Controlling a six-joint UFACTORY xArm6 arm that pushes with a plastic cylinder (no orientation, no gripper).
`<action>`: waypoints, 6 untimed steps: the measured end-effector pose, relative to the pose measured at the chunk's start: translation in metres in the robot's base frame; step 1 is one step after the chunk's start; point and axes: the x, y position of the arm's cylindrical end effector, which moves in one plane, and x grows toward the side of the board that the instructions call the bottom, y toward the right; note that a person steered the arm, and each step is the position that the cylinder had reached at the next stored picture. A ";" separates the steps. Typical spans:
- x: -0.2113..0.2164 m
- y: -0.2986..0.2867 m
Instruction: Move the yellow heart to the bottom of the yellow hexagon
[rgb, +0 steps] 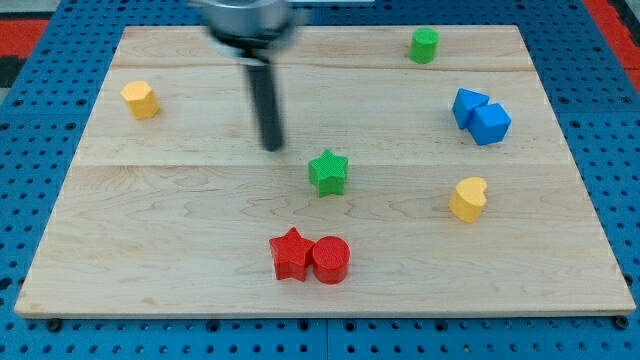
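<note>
The yellow heart (468, 198), well off to the view's right and below my tip (272, 147), which has no jaws and touches nothing, is judged light, rigid, best pushed on its right flank toward the yellow hexagon (140, 99).

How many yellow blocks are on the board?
2: a yellow hexagon near the view's top left, and a yellow heart at the view's right, below the blue blocks. None seem hidden.

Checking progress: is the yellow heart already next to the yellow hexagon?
No, the yellow heart sits at the view's right, far from the yellow hexagon at upper left.
</note>
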 end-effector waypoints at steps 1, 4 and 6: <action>0.007 0.121; 0.083 0.198; 0.072 0.095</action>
